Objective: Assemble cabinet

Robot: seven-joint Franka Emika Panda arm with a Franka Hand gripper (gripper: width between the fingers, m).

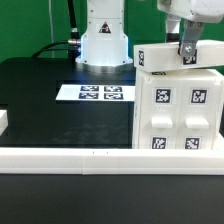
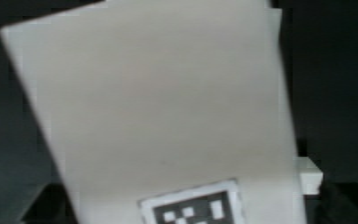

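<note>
I see the cabinet (image 1: 175, 118), a boxy matte white plastic body with square tagged face panels, standing on the black surface (image 1: 40, 100) to the exterior view's right of the flat marker board (image 1: 100, 93). The tool (image 1: 187, 55) meets its smooth slab-like top panel (image 1: 158, 58); I cannot tell how wide the tool is set.

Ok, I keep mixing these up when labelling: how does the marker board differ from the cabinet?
The marker board lies thin and flat on the table; the cabinet stands tall and boxy. The board's tags cluster together; the cabinet's are spread, two per front panel. Both are white with black-and-white tags.
</note>
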